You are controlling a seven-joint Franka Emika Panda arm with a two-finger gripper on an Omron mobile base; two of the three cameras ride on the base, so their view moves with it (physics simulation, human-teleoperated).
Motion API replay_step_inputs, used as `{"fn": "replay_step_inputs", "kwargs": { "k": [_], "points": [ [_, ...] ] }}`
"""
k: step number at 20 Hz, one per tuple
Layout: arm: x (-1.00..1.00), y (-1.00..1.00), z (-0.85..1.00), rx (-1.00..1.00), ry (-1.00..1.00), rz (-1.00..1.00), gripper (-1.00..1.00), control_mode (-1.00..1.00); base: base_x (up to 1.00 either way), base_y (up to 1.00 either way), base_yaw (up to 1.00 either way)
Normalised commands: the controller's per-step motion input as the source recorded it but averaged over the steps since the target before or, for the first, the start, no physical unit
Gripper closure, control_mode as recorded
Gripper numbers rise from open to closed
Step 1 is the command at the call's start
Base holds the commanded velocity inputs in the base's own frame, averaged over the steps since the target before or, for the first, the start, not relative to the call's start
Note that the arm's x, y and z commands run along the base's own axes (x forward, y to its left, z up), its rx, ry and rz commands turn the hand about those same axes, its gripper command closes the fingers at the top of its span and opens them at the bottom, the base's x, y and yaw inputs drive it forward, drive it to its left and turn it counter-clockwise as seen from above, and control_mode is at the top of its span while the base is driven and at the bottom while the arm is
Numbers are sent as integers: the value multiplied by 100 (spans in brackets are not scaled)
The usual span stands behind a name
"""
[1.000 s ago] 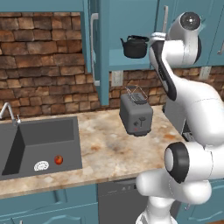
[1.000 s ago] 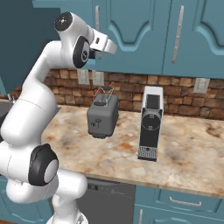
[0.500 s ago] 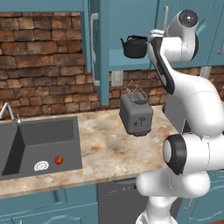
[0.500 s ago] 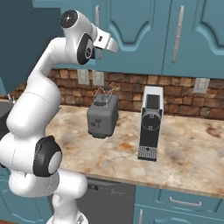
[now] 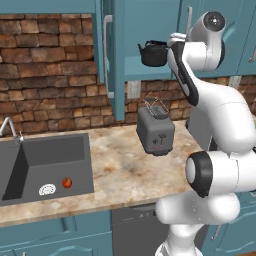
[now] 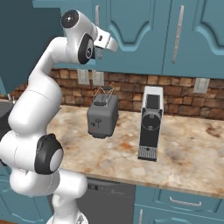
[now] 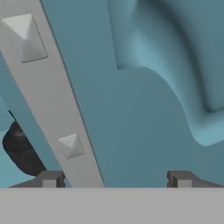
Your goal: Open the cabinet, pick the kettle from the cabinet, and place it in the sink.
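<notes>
Up high, gripper (image 7: 116, 178) held against the cabinet (image 7: 144, 113) door, jaws apart beside its silver handle (image 7: 52, 105), kettle (image 5: 152, 53) seen on the shelf, no writing legible.

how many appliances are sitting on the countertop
2. The grey toaster stands toward the counter's left, near the brick wall; the black-and-silver coffee machine stands just to its right. In the left base view the arm covers the counter's right side, so more may be hidden.
</notes>
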Motion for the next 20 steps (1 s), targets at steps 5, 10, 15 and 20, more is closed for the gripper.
{"fn": "replay_step_inputs", "kwargs": {
  "k": [5, 10, 15, 20],
  "points": [
    [13, 5, 0, 4, -1, 4, -100, -100, 0, 0, 0],
    [16, 2, 2, 7, 0, 6, -100, -100, 0, 0, 0],
    [19, 1, 4, 6, 0, 7, -100, -100, 0, 0, 0],
    [19, 8, 1, 6, 0, 8, -100, -100, 0, 0, 0]
  ]
}}
